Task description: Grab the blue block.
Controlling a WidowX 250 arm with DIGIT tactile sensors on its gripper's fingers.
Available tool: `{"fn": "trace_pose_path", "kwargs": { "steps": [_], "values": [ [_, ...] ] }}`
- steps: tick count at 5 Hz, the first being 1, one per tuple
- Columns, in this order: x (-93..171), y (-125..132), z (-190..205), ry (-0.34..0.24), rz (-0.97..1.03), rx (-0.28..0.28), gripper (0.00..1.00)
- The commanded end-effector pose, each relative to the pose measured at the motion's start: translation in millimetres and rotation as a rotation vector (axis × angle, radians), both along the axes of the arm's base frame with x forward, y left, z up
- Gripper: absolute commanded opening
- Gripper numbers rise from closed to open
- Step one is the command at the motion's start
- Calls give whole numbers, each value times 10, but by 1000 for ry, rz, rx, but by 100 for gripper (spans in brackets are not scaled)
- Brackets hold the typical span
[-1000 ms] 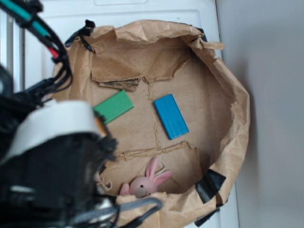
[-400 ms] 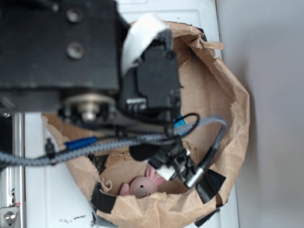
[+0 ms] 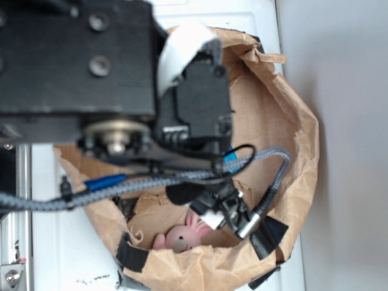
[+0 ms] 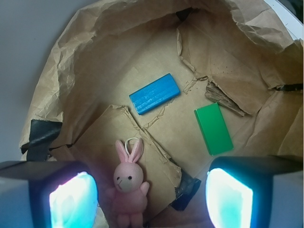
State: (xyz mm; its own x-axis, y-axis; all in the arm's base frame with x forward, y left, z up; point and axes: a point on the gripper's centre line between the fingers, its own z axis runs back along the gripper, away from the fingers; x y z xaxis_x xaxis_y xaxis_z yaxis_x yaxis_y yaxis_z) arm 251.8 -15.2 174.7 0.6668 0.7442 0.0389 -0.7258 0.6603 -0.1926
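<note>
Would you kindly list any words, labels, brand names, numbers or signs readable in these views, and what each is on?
None can be read in either view. The blue block, green block, pink bunny and brown paper bag are plain, without print. The black tape on the bag and the robot arm show no legible marking.

A white surface (image 3: 54, 242) carries a crumpled brown paper bag (image 4: 95, 57), opened wide with its rim rolled down and patched with black tape. On the bag's creased floor in the wrist view, the blue block (image 4: 155, 93) lies flat near the centre, a green block (image 4: 213, 128) lies flat to its right, well apart, and a pink bunny toy (image 4: 128, 187) lies at lower centre.
</note>
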Motion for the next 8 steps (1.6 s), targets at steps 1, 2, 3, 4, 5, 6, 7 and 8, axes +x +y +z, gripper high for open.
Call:
{"fn": "trace_pose_path", "kwargs": {
  "steps": [1,2,3,4,5,6,7,8],
  "values": [
    [263,435,-356,-67,-25,43,100],
    [259,567,-495,-71,66,66,100],
    [241,547,-565,-123,-62,99,100],
    [241,547,-565,-123,-62,99,100],
    [241,547,-565,-123,-62,99,100],
    [241,547,-565,-123,-62,99,100],
    [482,514,-636,-110,-294,87,100],
    [520,479,-663,-152,-540,15,100]
  ]
}}
